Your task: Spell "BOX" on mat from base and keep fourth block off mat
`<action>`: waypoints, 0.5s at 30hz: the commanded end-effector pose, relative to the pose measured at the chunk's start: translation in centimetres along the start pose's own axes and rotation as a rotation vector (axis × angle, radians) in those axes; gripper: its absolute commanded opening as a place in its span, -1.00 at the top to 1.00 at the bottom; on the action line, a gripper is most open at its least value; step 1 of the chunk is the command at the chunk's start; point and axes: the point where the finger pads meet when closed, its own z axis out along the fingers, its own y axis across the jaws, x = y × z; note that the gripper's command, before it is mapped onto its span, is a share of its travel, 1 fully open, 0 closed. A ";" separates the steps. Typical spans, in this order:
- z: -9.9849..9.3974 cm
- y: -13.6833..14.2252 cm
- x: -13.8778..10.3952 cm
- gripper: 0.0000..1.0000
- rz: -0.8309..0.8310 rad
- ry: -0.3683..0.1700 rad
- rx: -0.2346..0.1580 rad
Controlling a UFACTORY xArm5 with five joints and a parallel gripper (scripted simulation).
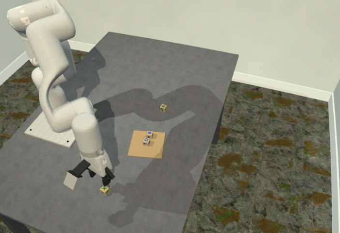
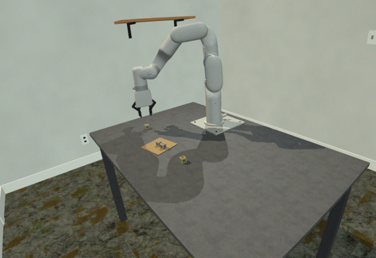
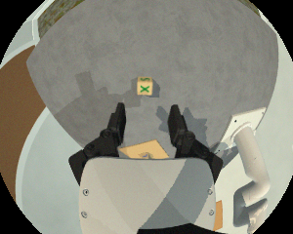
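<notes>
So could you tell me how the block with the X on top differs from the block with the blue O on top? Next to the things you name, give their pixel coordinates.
The X block [image 1: 104, 190] [image 2: 146, 126] [image 3: 145, 87] bears green letters, while the O block [image 1: 146, 141] has blue ones. The X block sits on the grey table alone; the O block is on the tan mat [image 1: 140, 151] [image 2: 158, 151], close beside the B block [image 1: 149, 134]. Both are lettered cubes outside the claw's grip.

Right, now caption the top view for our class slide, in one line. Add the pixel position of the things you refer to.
Robot arm's open fingers [image 1: 92, 182] [image 2: 145, 116] near the X block [image 1: 104, 190] [image 2: 146, 126] [image 3: 145, 87]; B and O blocks sit on the mat [image 1: 145, 152] [image 2: 158, 152] [image 3: 142, 146].
</notes>
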 end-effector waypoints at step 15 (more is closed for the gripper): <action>0.4 -0.1 0.0 -0.26 0.000 0.001 0.003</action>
